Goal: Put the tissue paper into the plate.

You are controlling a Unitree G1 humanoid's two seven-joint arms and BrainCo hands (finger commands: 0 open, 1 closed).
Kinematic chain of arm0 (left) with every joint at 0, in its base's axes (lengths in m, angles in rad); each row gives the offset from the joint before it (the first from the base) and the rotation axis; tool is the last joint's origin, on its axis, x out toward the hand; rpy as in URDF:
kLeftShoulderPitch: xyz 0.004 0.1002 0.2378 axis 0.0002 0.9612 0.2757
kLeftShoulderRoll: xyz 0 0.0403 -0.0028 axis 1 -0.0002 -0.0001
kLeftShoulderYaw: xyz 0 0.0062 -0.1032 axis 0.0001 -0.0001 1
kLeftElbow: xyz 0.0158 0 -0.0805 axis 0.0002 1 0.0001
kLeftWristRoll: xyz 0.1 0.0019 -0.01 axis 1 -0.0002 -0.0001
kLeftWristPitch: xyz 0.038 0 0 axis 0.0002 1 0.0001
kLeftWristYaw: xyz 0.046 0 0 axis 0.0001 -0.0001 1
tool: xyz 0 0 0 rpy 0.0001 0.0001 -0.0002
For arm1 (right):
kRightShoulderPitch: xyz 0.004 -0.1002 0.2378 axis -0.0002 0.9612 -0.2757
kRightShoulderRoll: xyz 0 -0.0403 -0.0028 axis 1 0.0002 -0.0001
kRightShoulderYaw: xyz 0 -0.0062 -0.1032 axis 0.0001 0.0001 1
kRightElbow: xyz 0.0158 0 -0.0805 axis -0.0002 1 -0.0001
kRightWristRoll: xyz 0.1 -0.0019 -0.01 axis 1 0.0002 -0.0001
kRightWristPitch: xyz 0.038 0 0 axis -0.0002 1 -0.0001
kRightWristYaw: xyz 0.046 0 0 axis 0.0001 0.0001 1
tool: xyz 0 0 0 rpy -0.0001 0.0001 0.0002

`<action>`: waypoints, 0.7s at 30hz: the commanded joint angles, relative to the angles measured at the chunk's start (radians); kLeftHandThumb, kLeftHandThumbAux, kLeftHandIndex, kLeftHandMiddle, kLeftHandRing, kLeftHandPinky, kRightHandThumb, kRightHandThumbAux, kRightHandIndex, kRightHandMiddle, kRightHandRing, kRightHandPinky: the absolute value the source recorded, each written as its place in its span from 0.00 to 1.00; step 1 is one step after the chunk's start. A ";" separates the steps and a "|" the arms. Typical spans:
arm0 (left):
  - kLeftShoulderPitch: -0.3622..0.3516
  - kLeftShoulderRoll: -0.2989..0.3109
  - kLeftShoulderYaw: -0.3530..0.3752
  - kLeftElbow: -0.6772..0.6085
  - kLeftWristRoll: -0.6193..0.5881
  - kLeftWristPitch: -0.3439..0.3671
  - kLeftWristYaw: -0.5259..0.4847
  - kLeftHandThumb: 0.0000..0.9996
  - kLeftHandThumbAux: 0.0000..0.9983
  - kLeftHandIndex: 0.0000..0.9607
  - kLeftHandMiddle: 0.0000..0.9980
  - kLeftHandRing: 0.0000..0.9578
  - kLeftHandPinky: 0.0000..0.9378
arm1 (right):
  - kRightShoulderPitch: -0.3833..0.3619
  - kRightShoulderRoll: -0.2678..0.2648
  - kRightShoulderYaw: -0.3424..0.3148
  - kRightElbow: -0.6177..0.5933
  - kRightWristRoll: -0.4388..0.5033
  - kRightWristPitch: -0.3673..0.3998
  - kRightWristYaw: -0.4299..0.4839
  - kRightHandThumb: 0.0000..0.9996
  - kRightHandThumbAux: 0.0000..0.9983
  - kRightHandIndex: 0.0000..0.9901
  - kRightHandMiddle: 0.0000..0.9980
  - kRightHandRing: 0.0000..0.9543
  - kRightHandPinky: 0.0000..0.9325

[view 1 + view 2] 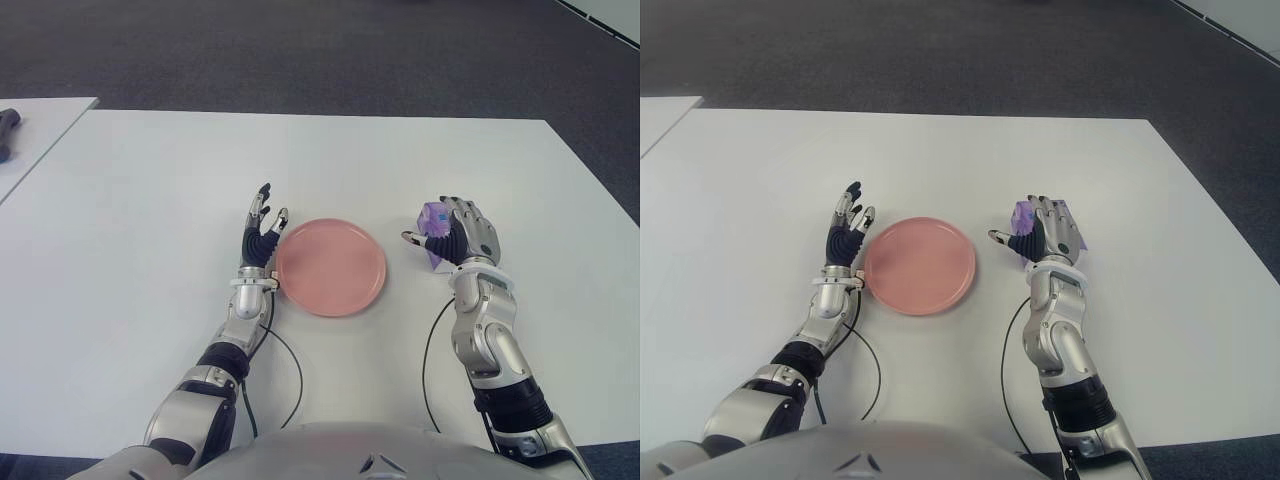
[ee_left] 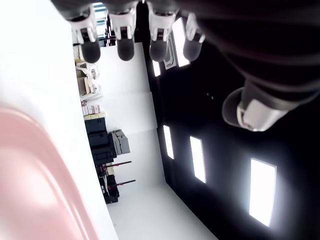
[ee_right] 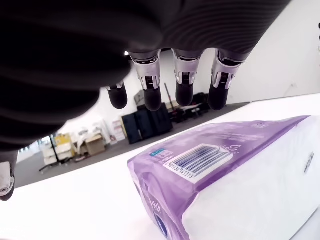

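The right robot hand [image 1: 458, 232] hovers spread over the purple tissue pack [image 3: 225, 185], holding nothing (pack on the white surface [image 1: 150, 200], right of the pink plate [image 1: 330, 266]). A shallow grip could slip off the slick wrapper. The left robot hand [image 1: 262, 232] shows open beside the plate's left rim.

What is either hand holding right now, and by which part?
Nothing is held. The right hand hovers open over the tissue pack; the left hand is open beside the plate.
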 commanded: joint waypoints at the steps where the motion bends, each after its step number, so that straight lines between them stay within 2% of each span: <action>1: 0.096 0.002 0.003 0.070 0.000 0.000 -0.014 0.00 0.46 0.00 0.00 0.00 0.00 | 0.010 0.009 0.006 -0.006 -0.012 0.007 0.008 0.06 0.42 0.00 0.00 0.00 0.00; 21: 0.103 0.004 0.005 0.063 0.004 -0.017 -0.004 0.01 0.47 0.00 0.00 0.00 0.00 | 0.018 0.019 0.010 -0.018 -0.028 0.010 0.014 0.06 0.42 0.00 0.00 0.00 0.00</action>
